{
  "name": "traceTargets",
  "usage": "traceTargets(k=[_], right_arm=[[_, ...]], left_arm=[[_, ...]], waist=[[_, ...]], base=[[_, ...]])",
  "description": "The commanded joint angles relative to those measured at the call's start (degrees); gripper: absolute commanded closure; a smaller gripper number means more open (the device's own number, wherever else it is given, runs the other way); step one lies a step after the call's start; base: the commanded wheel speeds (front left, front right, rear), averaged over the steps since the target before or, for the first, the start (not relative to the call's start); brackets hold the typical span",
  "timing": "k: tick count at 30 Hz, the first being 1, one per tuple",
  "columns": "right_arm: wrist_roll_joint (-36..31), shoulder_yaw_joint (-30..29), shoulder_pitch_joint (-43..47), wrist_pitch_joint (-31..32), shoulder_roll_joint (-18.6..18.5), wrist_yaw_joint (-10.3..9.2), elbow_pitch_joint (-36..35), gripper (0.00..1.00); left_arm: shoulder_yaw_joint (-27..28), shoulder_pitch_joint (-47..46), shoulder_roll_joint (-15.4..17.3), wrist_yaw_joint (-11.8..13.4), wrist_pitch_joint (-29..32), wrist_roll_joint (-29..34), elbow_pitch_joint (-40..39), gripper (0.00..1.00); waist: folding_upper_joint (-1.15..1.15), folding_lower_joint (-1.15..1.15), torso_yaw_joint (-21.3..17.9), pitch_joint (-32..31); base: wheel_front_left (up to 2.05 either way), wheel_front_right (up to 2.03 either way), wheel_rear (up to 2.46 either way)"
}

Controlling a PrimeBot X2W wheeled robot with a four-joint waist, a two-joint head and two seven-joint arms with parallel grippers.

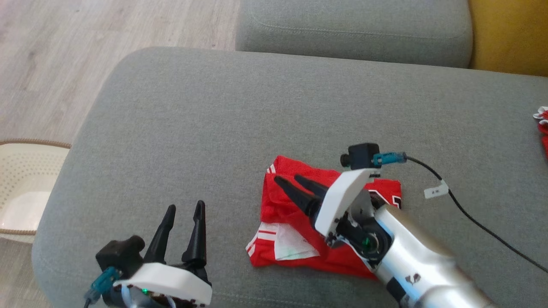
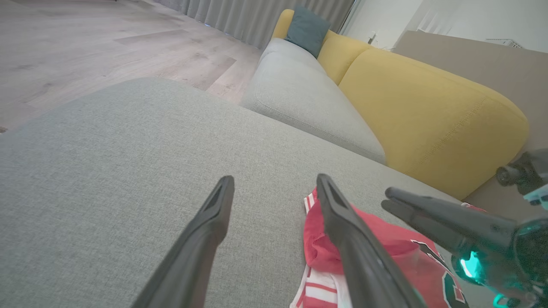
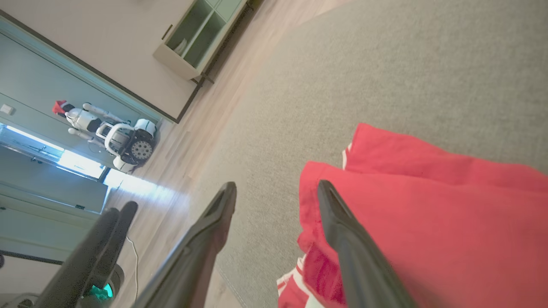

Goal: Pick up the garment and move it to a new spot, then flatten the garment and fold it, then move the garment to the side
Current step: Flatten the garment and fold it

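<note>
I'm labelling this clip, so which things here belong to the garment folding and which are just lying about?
Job: red garment, right gripper open over it, left gripper open beside it, grey cushion.
Lying about: perforated basket, red cloth at the cushion's right edge, blue pillow.

This is a home living room. A grey sofa [image 2: 299, 98] with yellow backrests [image 2: 428, 124] and a teal pillow [image 2: 307, 30] stands on wood flooring [image 2: 85, 42], curtains [image 2: 257, 19] behind.

A: Floor?
B: Pale wood planks [image 1: 64, 51], daylit.
A: Seating?
B: Grey sofa seat [image 1: 214, 128], yellow backrest [image 2: 428, 119], blue-grey cushion [image 2: 306, 30]. Grey curtains [image 2: 257, 17] beyond. Open shelf unit [image 3: 201, 34] against off-white wall [image 3: 107, 38].
</note>
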Motion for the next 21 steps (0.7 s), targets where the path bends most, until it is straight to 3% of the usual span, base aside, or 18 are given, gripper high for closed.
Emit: traceTargets(k=[1, 9, 21], right_arm=[[1.00, 0.67, -3.10, -1.29, 1.15, -0.05, -1.47, 0.00], [2.89, 1.31, -7.29, -7.97, 1.16, -0.05, 1.07, 0.00], [-8.09, -1.93, -7.08, -17.96, -0.31, -0.05, 3.36, 0.00]], left_arm=[[1.49, -3.26, -0.41, -0.11, -0.67, 0.41, -1.45, 0.00], [1.48, -2.62, -0.06, 0.12, -0.93, 0.30, -1.33, 0.00], [1.65, -1.43, 0.84, 0.67, -1.08, 0.24, -1.98, 0.00]], waist=[[0.00, 0.00, -0.24, -0.08], [0.00, 0.00, -2.38, -0.75], [0.00, 0.00, -6.15, -1.61]], base=[[0.00, 0.00, 0.00], [0.00, 0.00, 0.00], [0.00, 0.00, 0.00]])
